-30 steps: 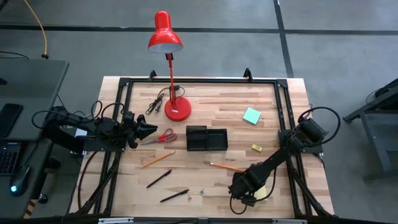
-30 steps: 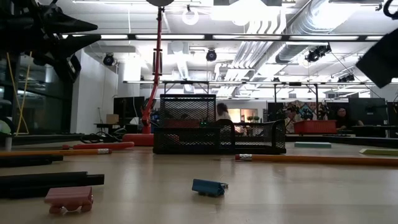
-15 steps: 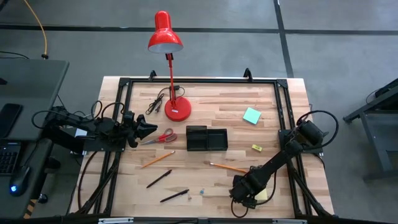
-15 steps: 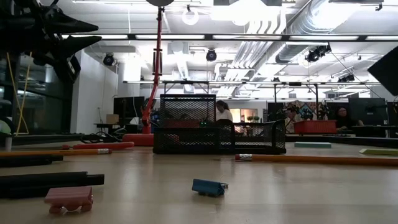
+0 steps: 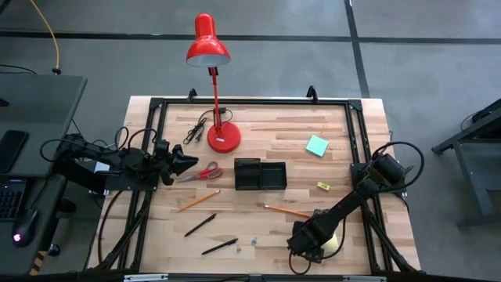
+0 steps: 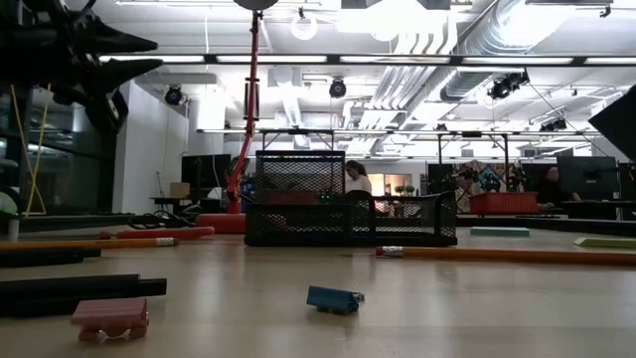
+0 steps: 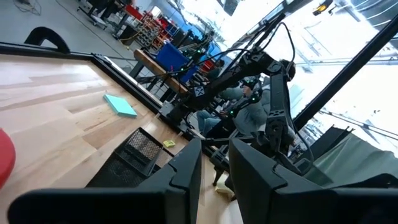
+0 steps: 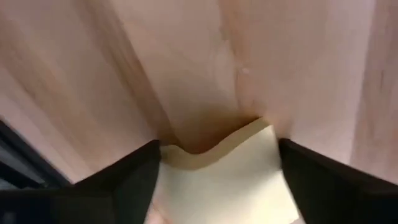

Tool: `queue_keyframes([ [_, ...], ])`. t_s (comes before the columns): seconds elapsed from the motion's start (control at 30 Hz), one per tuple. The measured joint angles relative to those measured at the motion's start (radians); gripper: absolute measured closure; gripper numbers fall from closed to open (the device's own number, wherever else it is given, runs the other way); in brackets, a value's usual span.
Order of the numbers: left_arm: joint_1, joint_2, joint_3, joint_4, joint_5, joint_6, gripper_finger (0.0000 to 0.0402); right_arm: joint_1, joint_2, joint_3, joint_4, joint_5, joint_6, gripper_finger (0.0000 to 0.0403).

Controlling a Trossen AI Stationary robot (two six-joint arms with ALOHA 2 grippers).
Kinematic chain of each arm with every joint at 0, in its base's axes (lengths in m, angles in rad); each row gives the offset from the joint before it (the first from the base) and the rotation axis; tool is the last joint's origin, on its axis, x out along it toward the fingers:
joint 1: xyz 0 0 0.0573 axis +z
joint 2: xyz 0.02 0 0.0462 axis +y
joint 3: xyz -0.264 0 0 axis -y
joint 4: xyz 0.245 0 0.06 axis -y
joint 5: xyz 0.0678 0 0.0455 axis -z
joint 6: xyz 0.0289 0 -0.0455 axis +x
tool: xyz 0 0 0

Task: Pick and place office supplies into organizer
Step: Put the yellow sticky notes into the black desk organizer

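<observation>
My right gripper (image 5: 319,244) is down at the table's near right, closing on the yellow sticky-note pad (image 8: 230,177), which shows beside it in the high view (image 5: 333,244). The black organizer (image 5: 261,174) stands mid-table. On the table lie red-handled scissors (image 5: 205,172), two orange pencils (image 5: 197,200) (image 5: 286,210), two black pens (image 5: 200,225) (image 5: 219,247), a teal pad (image 5: 316,146) and a tiny yellow block (image 5: 323,186). My left gripper (image 5: 184,163) hovers level at the left beside the scissors, open by a narrow gap, holding nothing. My right gripper pinches the yellow pad by two opposite side edges, one finger (image 8: 124,183) on each. The fingers come from above, pointing steeply down. The pad lies on the wood, and its far edge (image 8: 211,149) is bowed into a wave between the fingers.
A red desk lamp stands on its round base (image 5: 223,139) at the far side, with a black cord (image 5: 197,129) beside it. A small blue piece (image 6: 334,299) and a pink one (image 6: 109,316) lie near the front edge. A black frame rail (image 5: 356,149) borders the table.
My right gripper has sunk onto the yellow pad at the near right and now covers more of it in the high view. Its arm has drawn partly out of the low view's upper right corner.
</observation>
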Motion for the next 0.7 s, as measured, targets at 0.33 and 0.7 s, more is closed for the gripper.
queue_keyframes([
  [0.33, 0.000, 0.000, 0.000, -0.015, 0.000, 0.000, 0.0328, 0.000, 0.014, 0.048, -0.050, 0.058, -0.022, 0.0279],
  [0.7, 0.000, 0.000, 0.000, -0.039, 0.000, 0.002, 0.0328, 0.004, 0.028, 0.165, -0.152, 0.116, 0.121, 0.0224],
])
